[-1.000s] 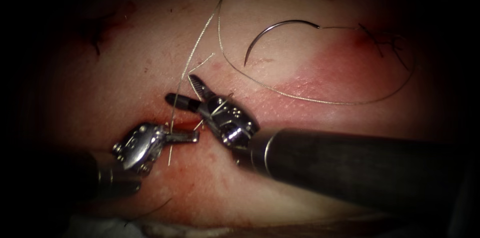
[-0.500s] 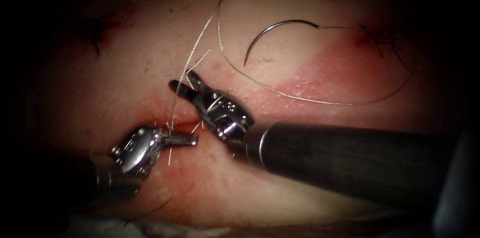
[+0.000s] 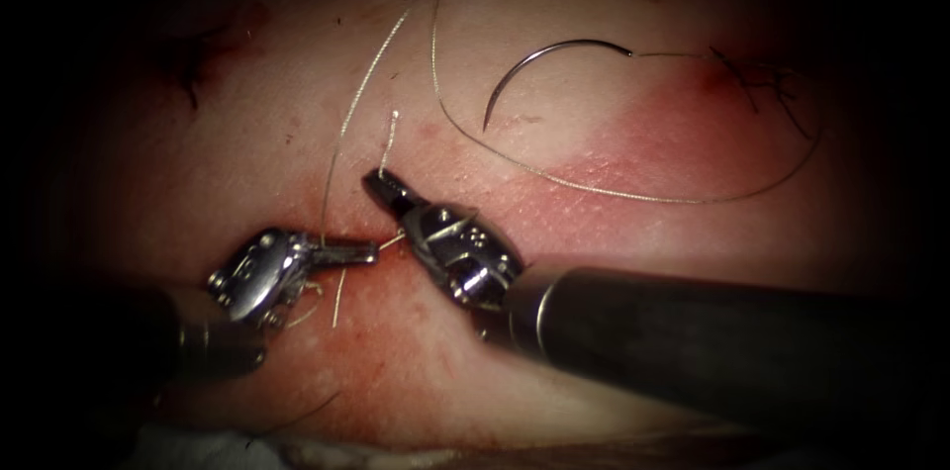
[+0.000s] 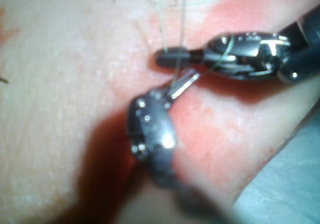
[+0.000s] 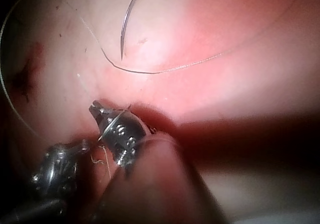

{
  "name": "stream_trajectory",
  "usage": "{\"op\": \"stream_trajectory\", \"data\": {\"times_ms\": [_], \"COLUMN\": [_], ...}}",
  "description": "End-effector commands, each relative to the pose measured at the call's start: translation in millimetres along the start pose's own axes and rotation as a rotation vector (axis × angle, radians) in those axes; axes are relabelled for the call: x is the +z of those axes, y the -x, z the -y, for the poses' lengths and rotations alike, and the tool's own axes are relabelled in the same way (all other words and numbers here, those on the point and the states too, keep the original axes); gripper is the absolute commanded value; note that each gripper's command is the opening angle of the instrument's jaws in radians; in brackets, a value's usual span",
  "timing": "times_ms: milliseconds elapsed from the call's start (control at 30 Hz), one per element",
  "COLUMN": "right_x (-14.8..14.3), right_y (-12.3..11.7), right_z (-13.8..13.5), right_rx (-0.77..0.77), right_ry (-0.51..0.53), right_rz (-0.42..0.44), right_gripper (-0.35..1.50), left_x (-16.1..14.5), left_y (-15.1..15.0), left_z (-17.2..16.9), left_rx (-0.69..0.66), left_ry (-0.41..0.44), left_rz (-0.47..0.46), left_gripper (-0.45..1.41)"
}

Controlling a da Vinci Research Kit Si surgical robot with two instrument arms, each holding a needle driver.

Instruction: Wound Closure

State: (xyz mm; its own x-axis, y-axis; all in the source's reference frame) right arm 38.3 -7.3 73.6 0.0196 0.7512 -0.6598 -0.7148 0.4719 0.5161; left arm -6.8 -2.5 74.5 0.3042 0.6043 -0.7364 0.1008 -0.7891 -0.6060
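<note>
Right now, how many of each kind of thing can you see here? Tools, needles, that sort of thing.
Tools: 2, the left hand shut on the thread, the right hand shut on the thread's short end.
Needles: 1, the needle lying loose on the tissue, right of the cut.
Threads: 1.
Tissue pieces: 1.
Total: 5.

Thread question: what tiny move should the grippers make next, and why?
Probably draw the right gripper gently away from the left gripper. It is shut on the short end of the thin pale thread, a loop lying round it; the left holds the long strand. The curved steel needle lies free on the pink tissue.
</note>
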Motion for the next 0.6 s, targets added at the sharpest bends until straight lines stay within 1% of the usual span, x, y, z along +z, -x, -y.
{"op": "stream_trajectory", "data": {"times_ms": [33, 67, 133, 200, 233, 367, 600], "right_x": [-0.7, -1.4, -3.3, -4.2, -4.3, -5.5, -6.5], "right_y": [1.4, 1.6, 2.7, 3.3, 3.4, 5.2, 5.9], "right_z": [0.6, 0.9, 2.0, 2.5, 2.6, 4.7, 7.3], "right_rx": [-0.002, -0.003, -0.027, -0.030, -0.031, -0.045, -0.082], "right_ry": [-0.006, -0.011, -0.027, -0.032, -0.039, -0.085, -0.143], "right_rz": [0.004, 0.005, -0.002, -0.006, -0.005, 0.006, 0.013], "right_gripper": [-0.35, -0.35, -0.35, -0.35, -0.35, -0.35, -0.35], "left_x": [0.1, -0.1, -0.8, -1.0, -1.2, -1.5, -1.1], "left_y": [0.9, 0.7, 0.0, -0.3, -0.5, -2.0, -3.9], "left_z": [0.3, 0.7, 2.6, 3.3, 3.9, 6.4, 10.0], "left_rx": [-0.012, -0.022, -0.033, -0.037, -0.036, -0.037, -0.040], "left_ry": [-0.009, -0.017, -0.044, -0.052, -0.056, -0.075, -0.099], "left_rz": [0.000, 0.000, -0.001, 0.001, 0.004, 0.019, 0.048], "left_gripper": [-0.45, -0.45, -0.45, -0.45, -0.45, -0.45, -0.45]}}
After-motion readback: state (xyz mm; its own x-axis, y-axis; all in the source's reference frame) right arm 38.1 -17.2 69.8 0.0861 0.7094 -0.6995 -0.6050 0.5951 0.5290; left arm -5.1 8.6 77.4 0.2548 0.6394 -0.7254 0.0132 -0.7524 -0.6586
